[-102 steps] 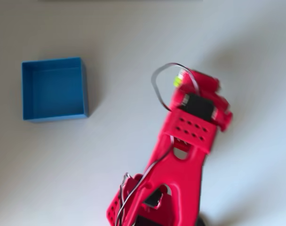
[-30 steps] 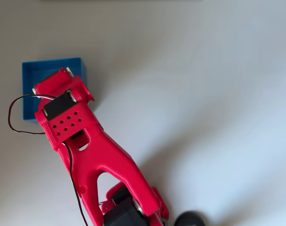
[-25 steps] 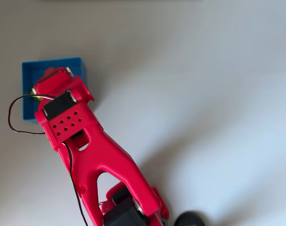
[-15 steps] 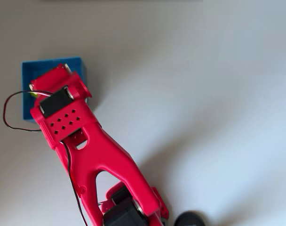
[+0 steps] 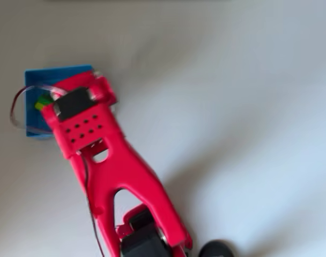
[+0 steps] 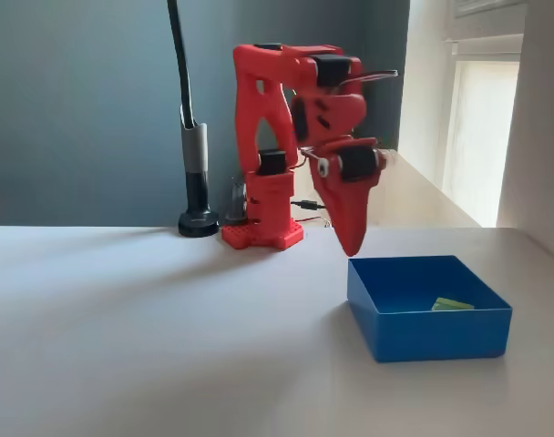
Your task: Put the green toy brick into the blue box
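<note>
Fixed view shows you the green toy brick (image 6: 453, 304) now lying inside the blue box (image 6: 400, 335), dropped from the end effector (image 6: 352, 248), whose grip I cannot tell, hanging above the box's rear rim, so the placement looks done.

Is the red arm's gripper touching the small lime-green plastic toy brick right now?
Apart. The fixed view shows the gripper hanging above the square blue plastic box, while the brick lies on its floor.

Bright red plastic arm (image 6: 291, 100), black servo blocks (image 5: 73, 103) set in the joints, grid of small round holes on the wrist plate, thin dark cable (image 5: 23, 104) looping beside it, tapered red end effector (image 6: 352, 232), squat red base (image 6: 263, 232)
</note>
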